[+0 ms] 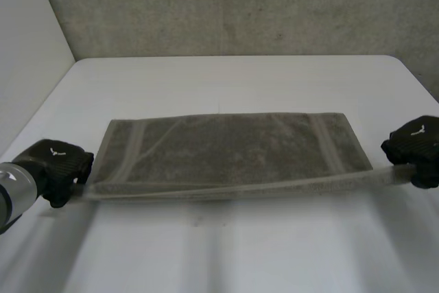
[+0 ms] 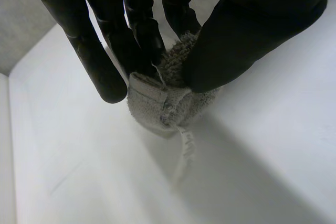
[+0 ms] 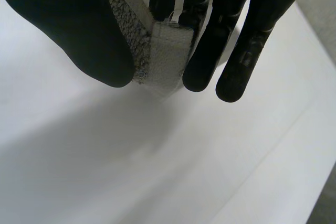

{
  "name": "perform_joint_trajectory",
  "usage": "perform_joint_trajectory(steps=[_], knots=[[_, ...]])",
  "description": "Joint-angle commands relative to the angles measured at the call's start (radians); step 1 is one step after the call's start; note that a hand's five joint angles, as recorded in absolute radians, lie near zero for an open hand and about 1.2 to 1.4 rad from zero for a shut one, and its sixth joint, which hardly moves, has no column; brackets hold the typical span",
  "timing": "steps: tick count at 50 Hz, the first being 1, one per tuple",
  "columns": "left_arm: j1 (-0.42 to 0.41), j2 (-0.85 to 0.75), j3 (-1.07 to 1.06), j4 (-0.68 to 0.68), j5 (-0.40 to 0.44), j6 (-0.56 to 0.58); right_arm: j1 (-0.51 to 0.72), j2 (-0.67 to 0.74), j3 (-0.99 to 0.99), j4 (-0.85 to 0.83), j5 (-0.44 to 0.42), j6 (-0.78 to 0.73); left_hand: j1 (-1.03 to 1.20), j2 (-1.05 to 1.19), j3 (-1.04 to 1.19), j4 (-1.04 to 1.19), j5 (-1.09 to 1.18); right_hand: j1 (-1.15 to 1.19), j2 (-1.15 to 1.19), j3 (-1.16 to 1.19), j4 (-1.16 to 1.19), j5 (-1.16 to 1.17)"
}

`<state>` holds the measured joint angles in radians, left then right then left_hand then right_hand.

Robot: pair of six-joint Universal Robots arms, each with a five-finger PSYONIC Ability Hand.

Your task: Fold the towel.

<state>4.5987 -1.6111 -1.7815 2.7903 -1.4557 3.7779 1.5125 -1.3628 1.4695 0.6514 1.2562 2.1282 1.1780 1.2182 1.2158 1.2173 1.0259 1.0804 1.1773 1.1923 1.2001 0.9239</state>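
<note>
Towel (image 1: 226, 152) near edge stretched between left hand (image 1: 58, 169) and right hand (image 1: 415, 147).

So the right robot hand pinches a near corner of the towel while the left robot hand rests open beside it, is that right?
No: the left robot hand also pinches a near corner of the towel, as the left wrist view shows. The right robot hand does pinch its corner.

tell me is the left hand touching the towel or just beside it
Touching. The left wrist view shows the left hand pinching a corner of the towel between its thumb and fingers, with no gap.
</note>
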Motion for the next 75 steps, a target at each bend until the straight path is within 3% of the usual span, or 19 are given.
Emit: perform_joint_trajectory(steps=[1, 7, 9, 12, 14, 22, 34, 35, 36, 37, 38, 47, 56, 61, 67, 75], knots=[[-0.02, -0.003, 0.045, 0.156, 0.031, 0.013, -0.005, 0.048, -0.076, -0.094, -0.067, 0.117, 0.218, 0.178, 0.18, 0.179, 0.196, 0.316, 0.219, 0.204, 0.196, 0.298], [-0.081, -0.159, 0.123, 0.344, 0.026, 0.002, 0.034, 0.192, -0.192, -0.245, -0.043, 0.251, 0.218, 0.178, 0.18, 0.179, 0.196, 0.316, 0.219, 0.204, 0.196, 0.298], [-0.115, -0.264, 0.201, 0.457, 0.002, -0.021, 0.087, 0.281, -0.277, -0.324, 0.008, 0.314, 0.218, 0.178, 0.18, 0.179, 0.196, 0.316, 0.219, 0.204, 0.196, 0.298], [-0.118, -0.322, 0.24, 0.503, -0.028, -0.035, 0.113, 0.332, -0.319, -0.36, 0.051, 0.332, 0.218, 0.178, 0.18, 0.179, 0.196, 0.316, 0.219, 0.204, 0.196, 0.298], [-0.127, -0.432, 0.315, 0.573, -0.093, -0.056, 0.162, 0.419, -0.398, -0.436, 0.126, 0.354, 0.218, 0.178, 0.18, 0.179, 0.196, 0.316, 0.219, 0.204, 0.196, 0.298], [-0.139, -0.631, 0.434, 0.699, -0.129, -0.063, 0.196, 0.586, -0.481, -0.676, 0.195, 0.36, 0.218, 0.178, 0.18, 0.179, 0.196, 0.316, 0.219, 0.204, 0.196, 0.298], [-0.155, -0.794, 0.556, 0.782, -0.127, -0.053, 0.242, 0.772, -0.621, -0.722, 0.229, 0.354, 0.218, 0.178, 0.18, 0.179, 0.196, 0.316, 0.219, 0.204, 0.196, 0.298], [-0.156, -0.803, 0.556, 0.785, -0.127, -0.052, 0.248, 0.784, -0.63, -0.722, 0.232, 0.351, 0.218, 0.178, 0.18, 0.179, 0.196, -0.25, -0.347, -0.362, -0.37, -0.268], [-0.158, -0.806, 0.554, 0.785, -0.127, -0.052, 0.253, 0.791, -0.636, -0.727, 0.239, 0.351, -0.572, -0.612, -0.61, -0.611, -0.594, -0.906, -1.003, -1.018, -1.026, -0.924], [-0.158, -0.806, 0.554, 0.785, -0.127, -0.052, 0.253, 0.791, -0.637, -0.727, 0.239, 0.351, -0.58, -0.62, -0.618, -0.619, -0.602, -0.906, -1.003, -1.018, -1.026, -0.924], [-0.162, -0.806, 0.55, 0.788, -0.126, -0.05, 0.258, 0.791, -0.644, -0.737, 0.247, 0.354, -1.003, -1.044, -1.041, -1.043, -1.026, -0.906, -1.003, -1.018, -1.026, -0.924], [-0.188, -0.705, 0.491, 0.882, -0.126, -0.05, 0.273, 0.669, -0.61, -0.846, 0.289, 0.383, -1.003, -1.044, -1.041, -1.043, -1.026, -0.906, -1.003, -1.018, -1.026, -0.924], [-0.19, -0.467, 0.341, 0.925, -0.138, -0.058, 0.259, 0.406, -0.403, -0.843, 0.262, 0.53, -1.003, -1.044, -1.041, -1.043, -1.026, -0.906, -1.003, -1.018, -1.026, -0.924], [-0.196, -0.322, 0.197, 0.914, -0.135, -0.067, 0.253, 0.265, -0.247, -0.764, 0.197, 0.53, -1.003, -1.044, -1.041, -1.043, -1.026, -0.906, -1.003, -1.018, -1.026, -0.924], [-0.208, -0.236, 0.077, 0.914, -0.132, -0.098, 0.192, 0.212, -0.155, -0.658, 0.144, 0.53, -1.003, -1.044, -1.041, -1.043, -1.026, -0.906, -1.003, -1.018, -1.026, -0.924], [-0.216, -0.155, -0.024, 0.9, -0.13, -0.263, 0.114, 0.206, 0.003, -0.619, 0.025, 0.523, -1.003, -1.044, -1.041, -1.043, -1.026, -0.769, -0.866, -0.881, -0.889, -0.787]])
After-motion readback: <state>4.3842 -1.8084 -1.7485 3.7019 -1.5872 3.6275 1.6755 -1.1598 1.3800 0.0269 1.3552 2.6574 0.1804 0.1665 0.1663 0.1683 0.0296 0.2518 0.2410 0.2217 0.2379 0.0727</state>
